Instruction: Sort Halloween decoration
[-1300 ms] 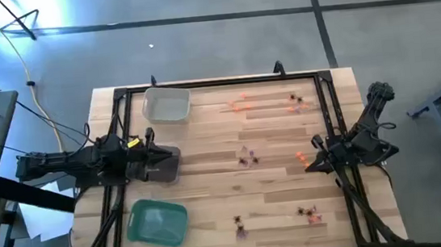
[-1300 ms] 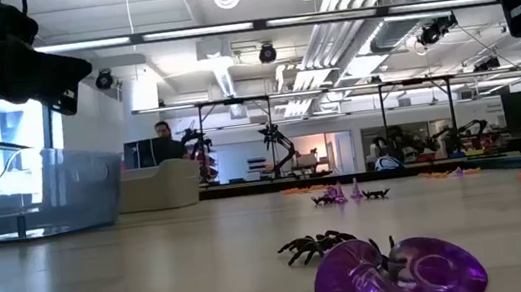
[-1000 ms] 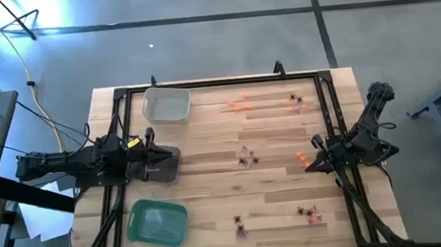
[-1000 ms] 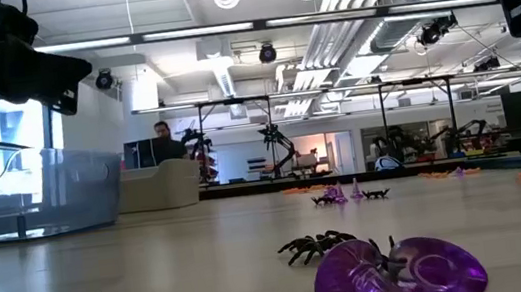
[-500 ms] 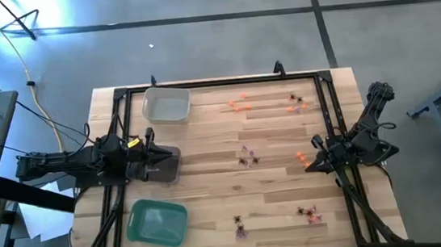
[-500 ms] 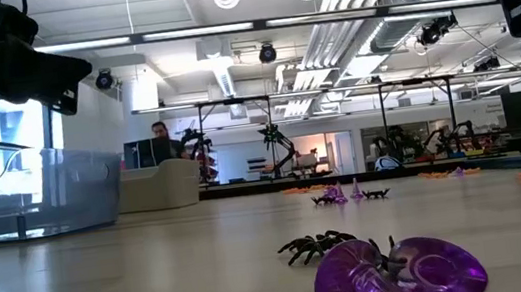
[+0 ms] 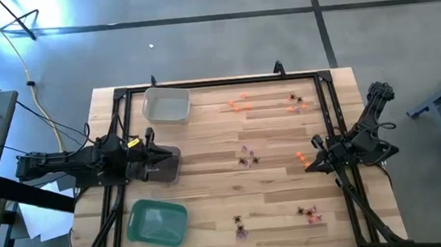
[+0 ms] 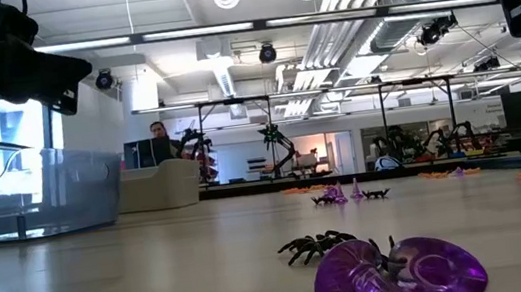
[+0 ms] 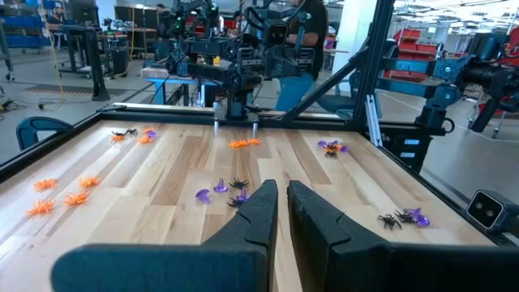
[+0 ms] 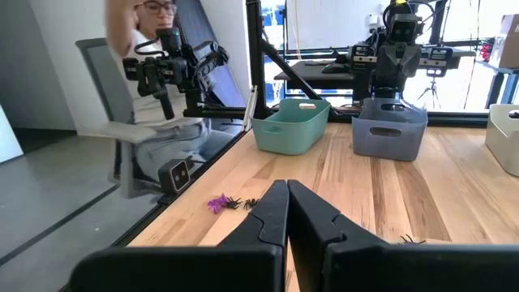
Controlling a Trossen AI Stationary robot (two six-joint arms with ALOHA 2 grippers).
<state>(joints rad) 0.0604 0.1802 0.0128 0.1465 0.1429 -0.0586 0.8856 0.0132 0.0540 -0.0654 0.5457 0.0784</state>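
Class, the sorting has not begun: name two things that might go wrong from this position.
1. The purple ring lies against a black spider; one pinch may lift both colours.
2. Both the left gripper and the right gripper have their fingers shut, so they must open before grasping, or they may scatter the orange trinkets.

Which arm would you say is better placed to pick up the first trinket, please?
Probably the right: the right gripper sits beside an orange trinket, while the left gripper waits between the trays, farther from every trinket.
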